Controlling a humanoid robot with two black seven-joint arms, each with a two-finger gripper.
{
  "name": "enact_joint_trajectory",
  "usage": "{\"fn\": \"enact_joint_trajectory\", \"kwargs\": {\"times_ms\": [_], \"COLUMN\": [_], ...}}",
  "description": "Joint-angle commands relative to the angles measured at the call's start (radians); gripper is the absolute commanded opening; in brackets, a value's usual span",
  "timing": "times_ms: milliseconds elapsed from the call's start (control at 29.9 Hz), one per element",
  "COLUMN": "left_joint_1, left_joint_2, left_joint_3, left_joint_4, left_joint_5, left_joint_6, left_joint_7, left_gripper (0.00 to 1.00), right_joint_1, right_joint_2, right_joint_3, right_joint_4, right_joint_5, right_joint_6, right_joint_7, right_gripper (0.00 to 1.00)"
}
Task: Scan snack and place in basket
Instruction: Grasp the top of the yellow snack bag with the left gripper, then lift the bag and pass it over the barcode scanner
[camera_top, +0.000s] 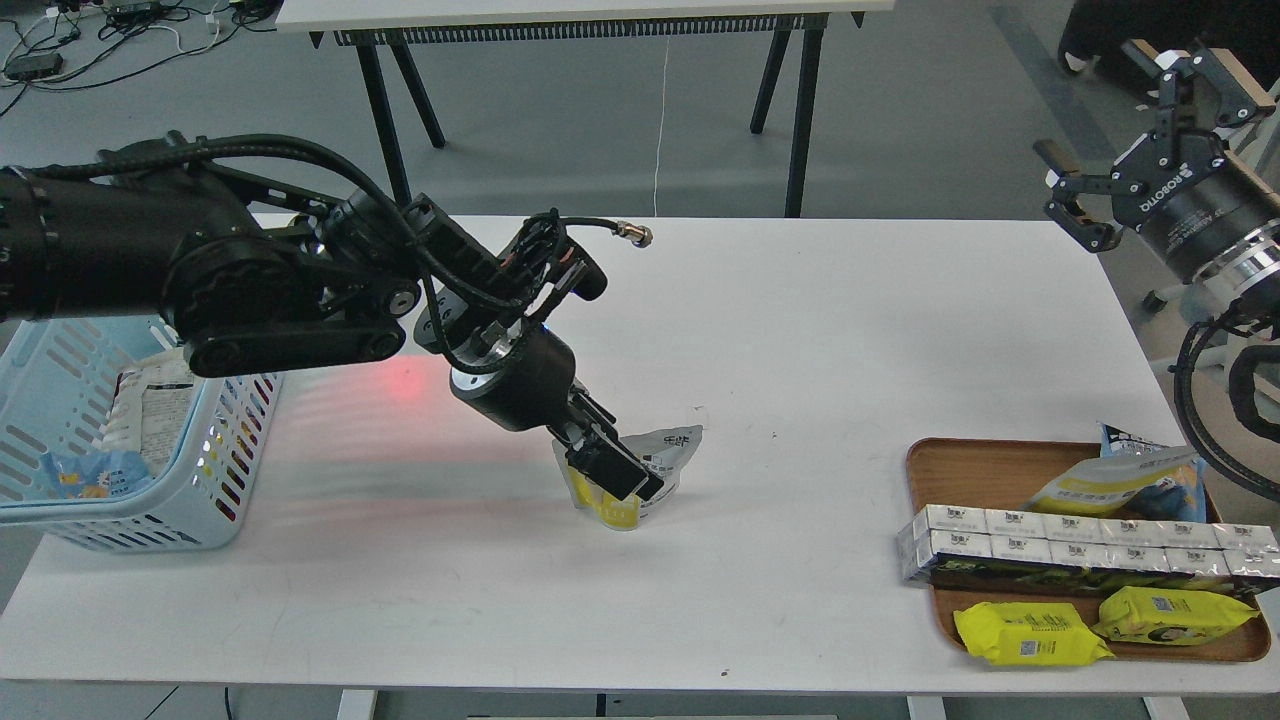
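The snack pouch (668, 453) stands upright near the middle of the white table, its yellow half mostly covered. My left gripper (618, 474) has come down over the pouch's top and front; its dark fingers overlap the pouch, and I cannot tell whether they are closed on it. The light blue basket (215, 500) stands at the table's left edge, partly behind my left arm, with some packets inside. My right gripper (1125, 130) is open and empty, held high beyond the table's right edge.
A brown wooden tray (960, 470) at the front right holds white boxes (1080, 545), a yellow-and-blue pouch (1120, 485) and two flat yellow packets (1030, 633). A red scanner glow (402, 383) lies on the table; the scanner itself is hidden behind my left arm.
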Motion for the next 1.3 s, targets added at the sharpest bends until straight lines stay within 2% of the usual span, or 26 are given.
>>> {"fn": "enact_joint_trajectory", "kwargs": {"times_ms": [0,100,167,267,334,367,468,935,1269], "left_joint_1": [0.024,0.03,0.03,0.039,0.041,0.044,0.053,0.053,-0.045], "left_joint_2": [-0.008,-0.008,-0.008,-0.008,-0.008,-0.006,0.003,0.032,0.216], "left_joint_3": [0.0,0.003,0.005,0.005,0.008,0.009,0.012,0.006,0.006], "left_joint_4": [0.002,0.007,0.008,0.012,0.012,0.012,0.012,0.01,-0.005], "left_joint_5": [0.002,0.023,0.061,0.086,0.087,0.087,0.089,0.087,0.165], "left_joint_6": [0.052,0.098,0.123,0.144,0.146,0.146,0.146,0.147,0.146], "left_joint_7": [0.0,0.0,0.0,0.0,0.0,0.0,0.0,0.0,0.0], "left_gripper": [0.78,0.6,0.43,0.28,0.09,0.04,0.0,0.0,0.0], "right_joint_1": [-0.003,-0.011,-0.014,-0.014,-0.016,-0.016,-0.017,-0.037,-0.037], "right_joint_2": [-0.001,-0.001,-0.001,-0.003,-0.003,-0.003,-0.003,-0.004,0.002], "right_joint_3": [0.0,0.0,0.0,0.0,0.001,0.001,0.001,0.006,0.037], "right_joint_4": [0.002,0.003,0.003,0.003,0.002,0.002,0.002,0.002,0.005], "right_joint_5": [0.0,0.0,0.0,0.0,0.0,0.0,0.002,0.005,0.005], "right_joint_6": [0.0,0.0,0.0,0.0,0.0,0.0,0.0,0.0,0.0], "right_joint_7": [0.0,0.0,0.0,0.0,0.0,0.0,0.0,0.0,0.0], "right_gripper": [0.99,0.99,0.99,0.99,0.99,0.99,0.99,0.99,0.99]}}
